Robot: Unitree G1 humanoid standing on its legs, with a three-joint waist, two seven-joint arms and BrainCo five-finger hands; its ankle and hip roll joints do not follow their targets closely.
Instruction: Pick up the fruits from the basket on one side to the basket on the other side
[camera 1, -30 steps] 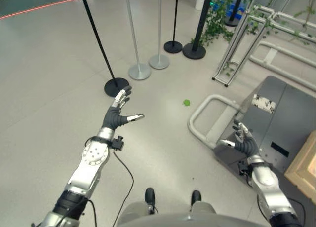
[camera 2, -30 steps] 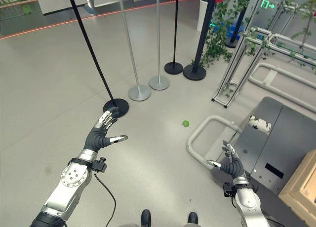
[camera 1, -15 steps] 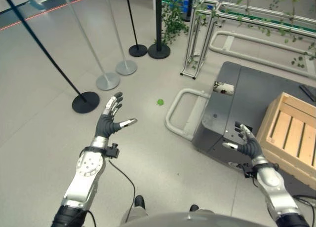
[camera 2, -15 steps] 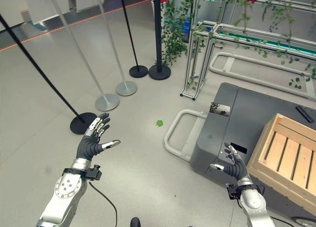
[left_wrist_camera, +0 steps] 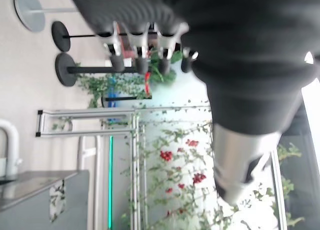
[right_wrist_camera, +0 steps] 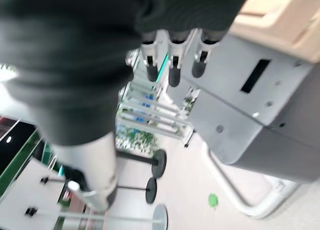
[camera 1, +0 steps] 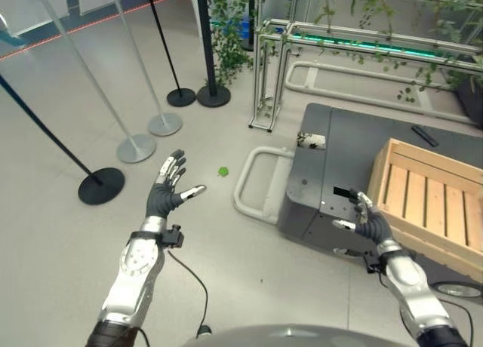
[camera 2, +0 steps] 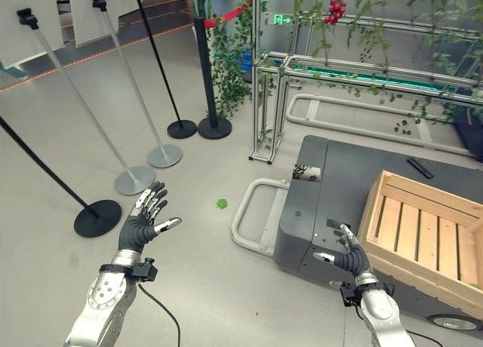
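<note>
Left hand (camera 1: pixel 167 190) up over the floor, fingers spread, holding nothing. Right hand (camera 1: pixel 367 222) just in front of the grey cart (camera 1: pixel 355 151), fingers loose, empty too. Wooden crate (camera 1: pixel 430 204) on the cart, small green thing (camera 1: pixel 223 171) on the floor near the cart handle (camera 1: pixel 249 182).

Two silver-grey metal arms, each with a round plate ringed with small screws just behind the wrist. The left hand (camera 1: pixel 164 194) and the right hand (camera 1: pixel 367 225) each wear a dark ribbed cover over the back and wrist. Beyond the cover, silver fingers (camera 2: pixel 148 206) end in dark tips; the thumb beside them is silver with a dark tip too.
</note>
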